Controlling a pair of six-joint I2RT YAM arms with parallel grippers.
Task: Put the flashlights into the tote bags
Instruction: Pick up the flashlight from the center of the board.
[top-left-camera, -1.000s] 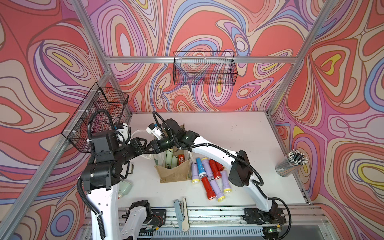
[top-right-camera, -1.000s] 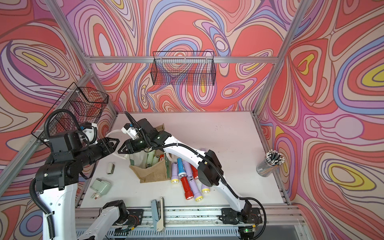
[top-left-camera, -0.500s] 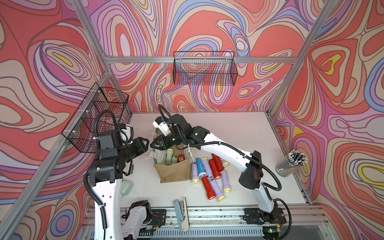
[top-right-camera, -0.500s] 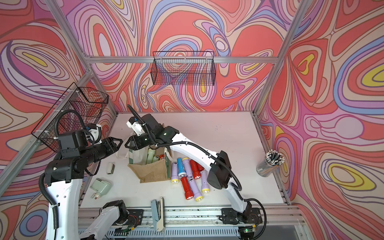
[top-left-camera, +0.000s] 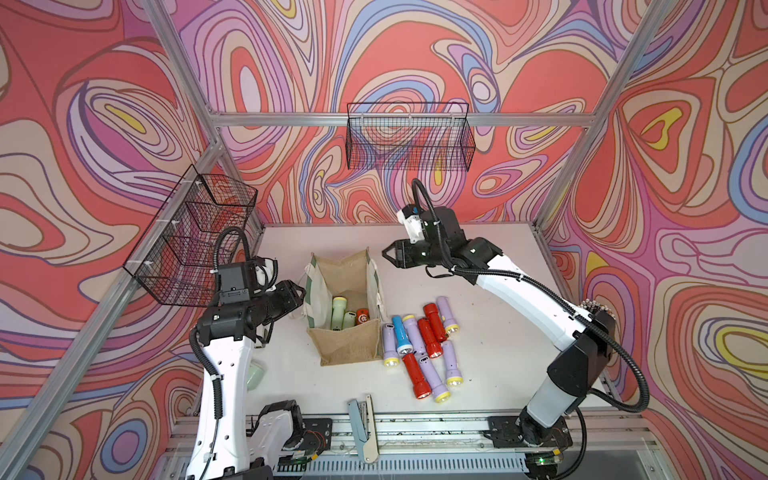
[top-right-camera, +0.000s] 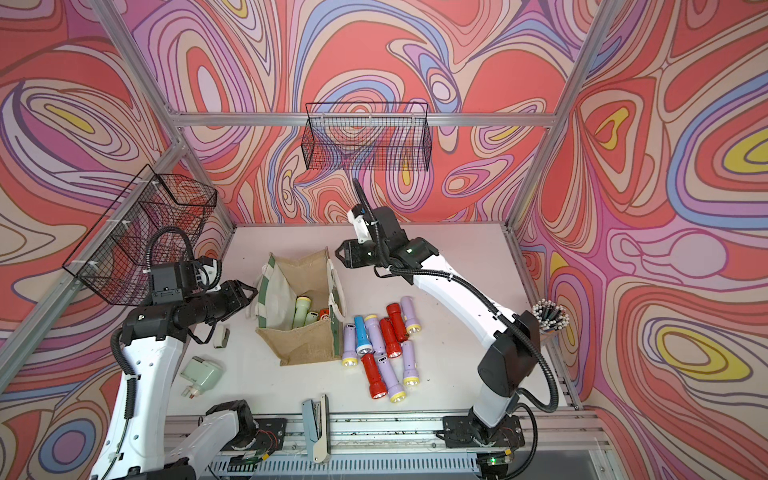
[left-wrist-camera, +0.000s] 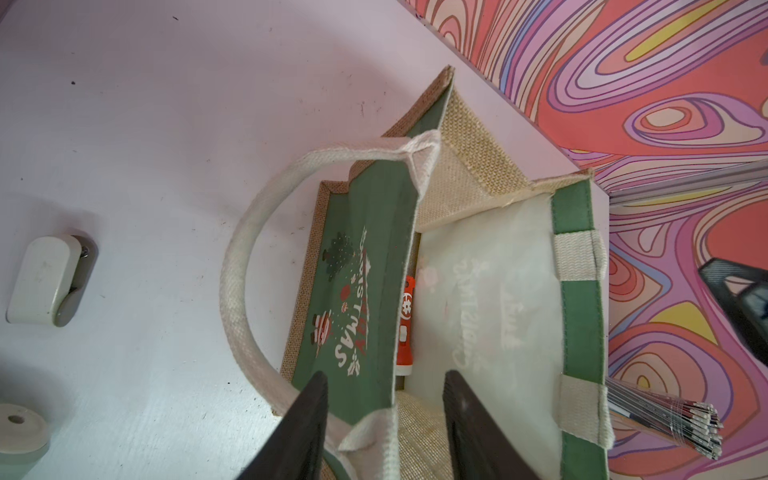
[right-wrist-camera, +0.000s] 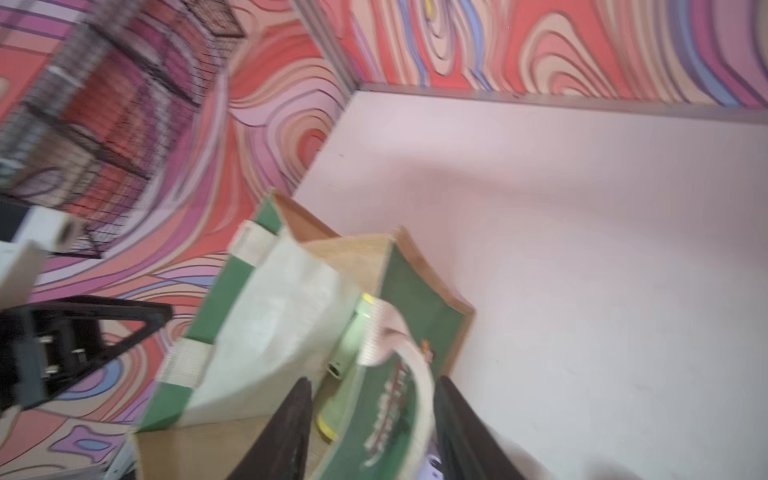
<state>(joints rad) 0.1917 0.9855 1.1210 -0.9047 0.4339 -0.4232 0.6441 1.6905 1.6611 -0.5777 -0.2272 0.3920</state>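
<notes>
Foreground: a stapler (top-left-camera: 363, 424) lies across the table's front edge, well in front of the tote bag (top-left-camera: 349, 347). On the table (top-left-camera: 490, 374), to the left-arm side of the bag and nearer than it, sit a pale green plug (top-right-camera: 202, 372) and a small white device (top-right-camera: 221, 336). Nine flashlights (top-left-camera: 419, 345) lie flat in a loose cluster just beside the bag on its right-arm side: five lilac, three red and one blue, most of the lilac ones with yellow lens rims turned toward the front. The bag stands upright and open near the table's middle, its tan wall facing forward and its white handles (left-wrist-camera: 249, 266) drooping outward. On its floor lie two pale green flashlights (top-left-camera: 338, 309) and an orange-red flashlight (top-left-camera: 362, 316). The left gripper (top-left-camera: 301, 289) is just beside the bag's left-arm rim, jaws partly apart and holding nothing; in the left wrist view its fingers (left-wrist-camera: 303, 428) frame the green panel without pinching it. The right gripper (top-left-camera: 386, 257) is just beyond the bag's far right-arm corner, jaws partly apart and empty; its wrist view is blurred. A metal cup of thin sticks (top-right-camera: 549, 318) stands well to the bag's right-arm side. Farthest back, two black wire baskets (top-left-camera: 409, 137) hang on the walls.
</notes>
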